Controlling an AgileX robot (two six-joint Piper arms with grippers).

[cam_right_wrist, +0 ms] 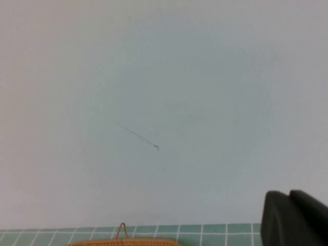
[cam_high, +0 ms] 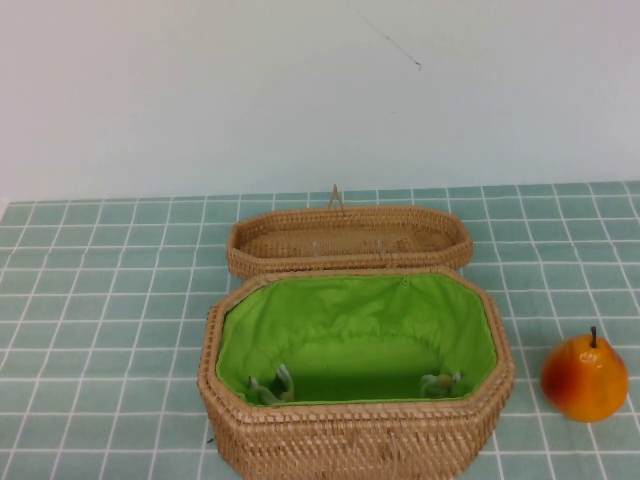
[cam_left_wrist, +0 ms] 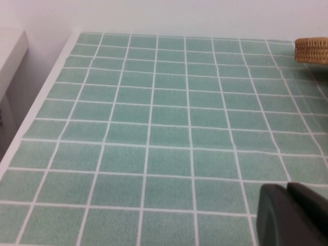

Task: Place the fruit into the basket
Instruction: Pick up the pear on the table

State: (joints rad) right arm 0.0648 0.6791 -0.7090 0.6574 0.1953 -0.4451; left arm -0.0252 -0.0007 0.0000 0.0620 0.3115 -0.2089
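Note:
The fruit [cam_high: 584, 377], a small orange-yellow pear with a red blush and a dark stem, stands on the green tiled cloth to the right of the basket. The basket [cam_high: 355, 435] is a large oblong wicker one with bright green lining, open, at the front middle of the table. Neither gripper shows in the high view. My left gripper [cam_left_wrist: 289, 211] shows as two dark fingers pressed together over bare cloth at the left of the table. My right gripper [cam_right_wrist: 292, 218] shows the same, fingers together, facing the back wall.
The shallow unlined wicker lid [cam_high: 349, 238] lies just behind the basket; its edge shows in the left wrist view [cam_left_wrist: 311, 49] and the right wrist view [cam_right_wrist: 123, 241]. The white wall [cam_high: 300, 90] rises behind the table. The cloth's left edge [cam_left_wrist: 36, 113] borders a white strip.

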